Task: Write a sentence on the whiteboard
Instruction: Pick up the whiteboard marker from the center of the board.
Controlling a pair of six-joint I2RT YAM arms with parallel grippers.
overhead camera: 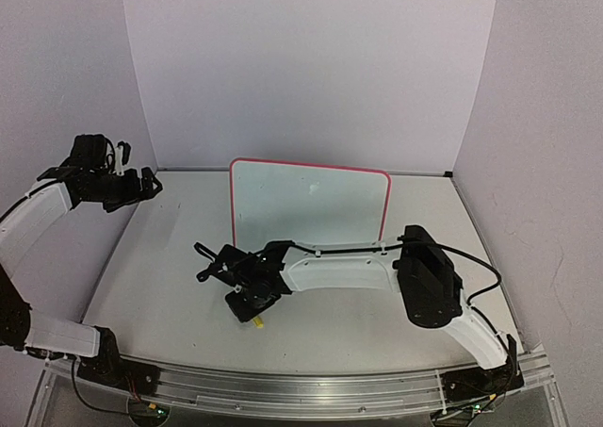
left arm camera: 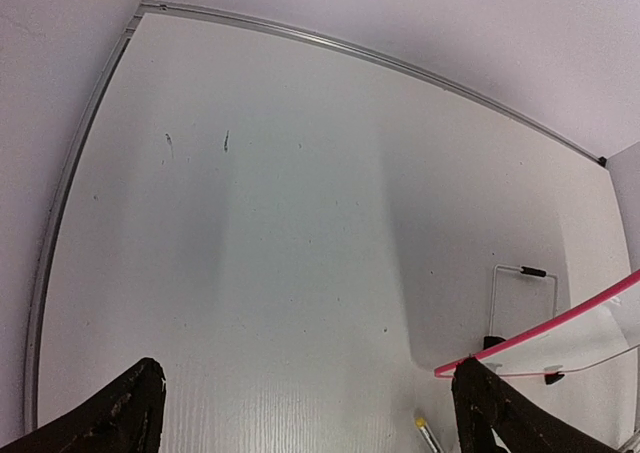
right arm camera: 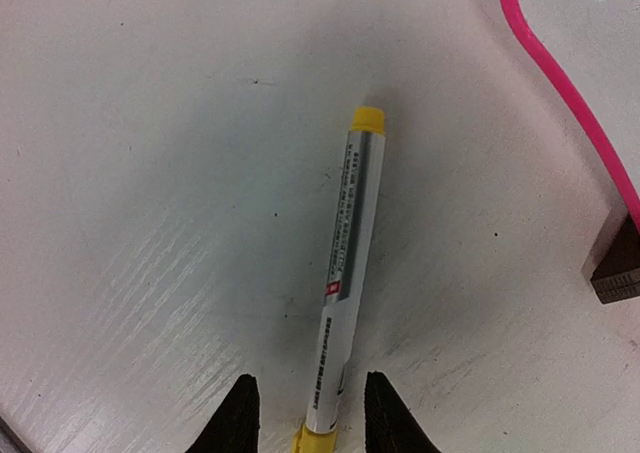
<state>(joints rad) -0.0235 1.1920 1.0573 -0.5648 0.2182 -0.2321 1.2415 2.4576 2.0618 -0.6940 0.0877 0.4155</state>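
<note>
The right gripper (right arm camera: 311, 413) hung nose-down over a yellow-capped marker (right arm camera: 345, 263) that lay flat on the white table (overhead camera: 160, 286), just in front of the whiteboard (overhead camera: 311, 205). Its two black fingers (right arm camera: 238, 418) stood narrowly parted on either side of the pen's lower yellow end. A sliver of table showed on each side, so the pen lay between them unpinched. The silver-white barrel ran away from the fingers, with the cap at the far end. The board's pink frame curved past the upper right of the wrist view, beside one black clip foot (right arm camera: 615, 263).

The whiteboard stood upright near the middle of the table, its red-pink frame and white face turned toward the arms. From overhead the face looked plain white except for a small faint mark near the centre; any writing was too faint to make out.

The right arm (overhead camera: 349, 267) stretched from its base at the near right corner leftward across the front of the board. The left arm (overhead camera: 38, 210) was raised at the far left edge of the table, well apart from board and pen. The left gripper (overhead camera: 146, 184) had its jaws spread wide and held nothing, with bare table showing between its fingertips in its own camera. The board's pink edge and the marker's yellow tip showed at that view's lower right.
</note>
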